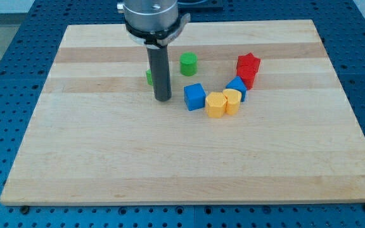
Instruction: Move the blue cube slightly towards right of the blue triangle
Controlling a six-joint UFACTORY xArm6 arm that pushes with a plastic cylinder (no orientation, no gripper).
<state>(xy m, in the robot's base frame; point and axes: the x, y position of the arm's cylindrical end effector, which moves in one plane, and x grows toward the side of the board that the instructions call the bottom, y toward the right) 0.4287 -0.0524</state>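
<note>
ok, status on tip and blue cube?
My tip left of blue cube, apart. Blue triangle beyond, view's right. Yellow blocks between them.

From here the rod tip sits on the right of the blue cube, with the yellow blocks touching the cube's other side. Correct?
Not quite: the camera view shows my tip on the view's left of the blue cube, apart from it. The yellow blocks are against the cube's right side.

The rod [162, 76] hides most of a green block [149, 77].

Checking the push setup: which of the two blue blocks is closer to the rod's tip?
The blue cube, just right of my tip; the blue triangle sits farther right, beyond the yellow blocks.
</note>
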